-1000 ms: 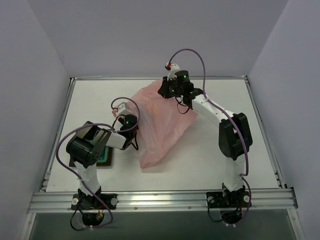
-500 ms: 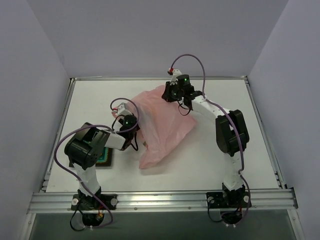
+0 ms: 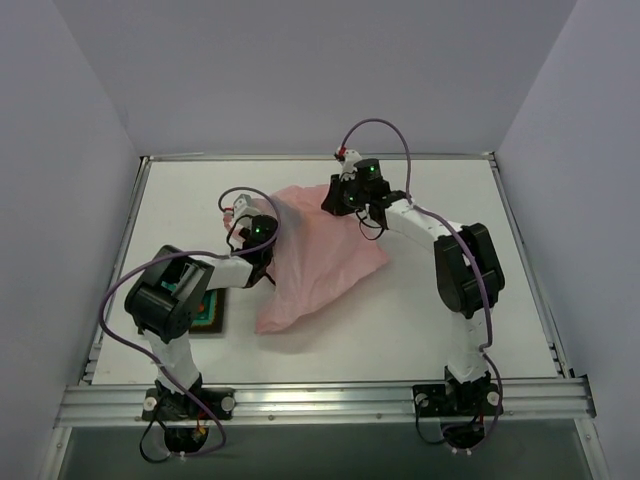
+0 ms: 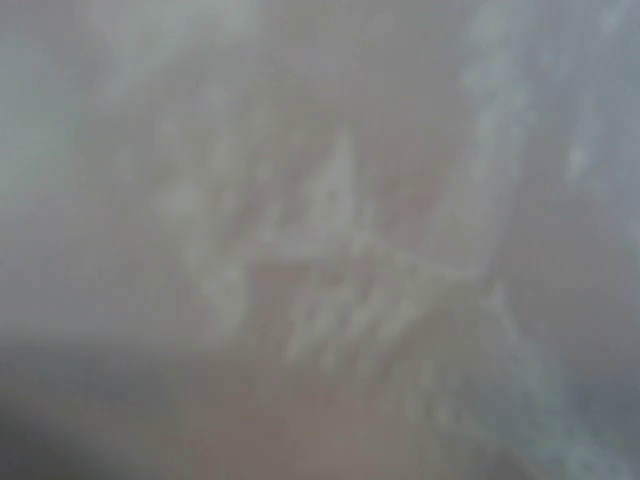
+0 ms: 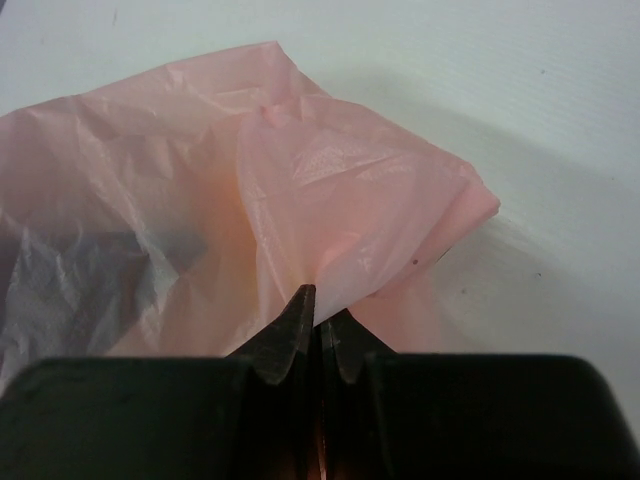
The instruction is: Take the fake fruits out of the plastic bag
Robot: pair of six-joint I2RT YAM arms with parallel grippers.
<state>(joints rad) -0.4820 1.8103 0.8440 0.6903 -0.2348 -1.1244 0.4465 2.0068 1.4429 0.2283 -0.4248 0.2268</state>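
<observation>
Film bag held at two edges. The pink plastic bag (image 3: pixel 318 255) lies crumpled mid-bench (image 3: pixel 180 200), running from 1 o'clock to 7 o'clock in the overhead view. At its 1 o'clock edge the right tool (image 5: pixel 320 322) is clenched on a gathered fold, tips meeting with film between them. The left tool (image 3: pixel 260 265) sits at the bag's 9 o'clock edge. Its wrist camera shows only blurred pale film against the lens, so its state cannot be told. A yellow-orange shape, likely a fake fruit, shows through the film in the right wrist view. A dark tray (image 3: pixel 212 312) lies at 8 o'clock, beside the bag. Judgement: the film is light, limp and slippery, and will sag rather than keep shape. It is best taken by bunched edge folds. Smooth round fruits would likely roll once freed.
</observation>
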